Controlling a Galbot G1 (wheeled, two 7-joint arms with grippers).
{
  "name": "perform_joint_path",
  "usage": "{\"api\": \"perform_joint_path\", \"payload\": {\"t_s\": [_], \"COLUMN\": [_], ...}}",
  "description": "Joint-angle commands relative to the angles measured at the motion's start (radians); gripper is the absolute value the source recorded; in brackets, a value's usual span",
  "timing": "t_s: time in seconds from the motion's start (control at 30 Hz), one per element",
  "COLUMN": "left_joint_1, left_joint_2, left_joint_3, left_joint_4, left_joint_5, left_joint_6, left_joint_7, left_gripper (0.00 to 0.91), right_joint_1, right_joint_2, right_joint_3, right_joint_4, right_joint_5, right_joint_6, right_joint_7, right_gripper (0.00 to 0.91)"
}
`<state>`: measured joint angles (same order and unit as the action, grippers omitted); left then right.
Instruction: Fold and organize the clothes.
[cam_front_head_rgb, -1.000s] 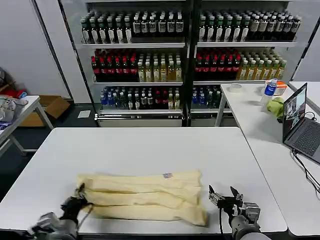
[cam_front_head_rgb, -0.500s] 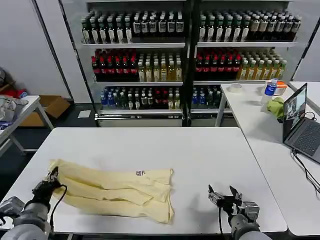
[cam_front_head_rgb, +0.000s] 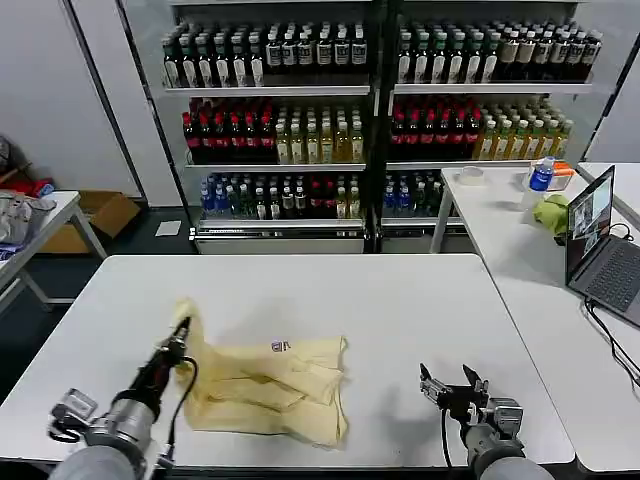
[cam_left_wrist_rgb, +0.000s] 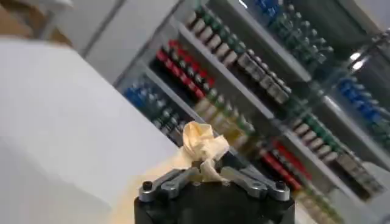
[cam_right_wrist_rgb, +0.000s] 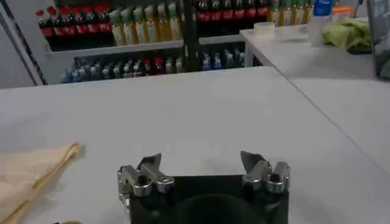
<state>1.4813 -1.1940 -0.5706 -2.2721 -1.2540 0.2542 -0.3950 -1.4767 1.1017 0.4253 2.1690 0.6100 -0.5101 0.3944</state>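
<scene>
The clothes, one pale cream-yellow T-shirt (cam_front_head_rgb: 275, 385), lie loosely spread and rumpled on the white table (cam_front_head_rgb: 330, 300), front and left of middle, with a small neck label (cam_front_head_rgb: 280, 347) on top. My left gripper (cam_front_head_rgb: 181, 329) is shut on the shirt's left end and holds that end lifted off the table. In the left wrist view a bunch of cream cloth (cam_left_wrist_rgb: 203, 146) sticks up out of the closed left gripper (cam_left_wrist_rgb: 209, 169). My right gripper (cam_front_head_rgb: 449, 383) hovers open over bare table right of the shirt, its jaws wide apart in the right wrist view (cam_right_wrist_rgb: 202, 161), where the shirt's edge (cam_right_wrist_rgb: 36, 173) lies off to one side.
A second white table (cam_front_head_rgb: 520, 240) at the right carries a laptop (cam_front_head_rgb: 598, 245), a bright-green cloth (cam_front_head_rgb: 551, 213) and a bottle (cam_front_head_rgb: 540, 180). Drink shelves (cam_front_head_rgb: 370, 110) line the back wall. Another table (cam_front_head_rgb: 30, 230) stands far left.
The left gripper first dragged the shirt's left end leftward, sliding the whole shirt that way. It has now lifted that end and carried it up and rightward, bunching the cloth. The right gripper stayed put.
</scene>
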Motion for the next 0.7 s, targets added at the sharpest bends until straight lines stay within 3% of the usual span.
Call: {"api": "perform_joint_path", "payload": {"t_s": [0.03,0.63,0.67,0.7], "left_joint_1": [-0.046,-0.142,-0.146,-0.149], "left_joint_2": [-0.104,-0.176,-0.178,-0.180], "left_joint_3": [0.298,0.463,0.464,0.464], "left_joint_4": [0.014,0.252,0.262,0.266], "left_joint_5": [0.001,0.110,0.117,0.120], "left_joint_6": [-0.024,-0.046,-0.043,-0.037], "left_joint_7": [0.003,-0.006,-0.007,-0.009], "left_gripper": [0.010,0.010,0.131,0.907], "right_joint_1": [0.003,0.005,0.006,0.006], "right_joint_2": [-0.006,-0.009,-0.008,-0.008], "right_joint_3": [0.002,-0.001,-0.001,-0.001], "right_joint_4": [0.002,0.004,0.004,0.004], "right_joint_5": [0.001,0.000,0.000,0.000], "right_joint_6": [0.000,0.000,0.000,0.000], "right_joint_7": [-0.001,-0.005,-0.005,-0.005], "right_gripper": [0.907,0.907,0.907,0.907]}}
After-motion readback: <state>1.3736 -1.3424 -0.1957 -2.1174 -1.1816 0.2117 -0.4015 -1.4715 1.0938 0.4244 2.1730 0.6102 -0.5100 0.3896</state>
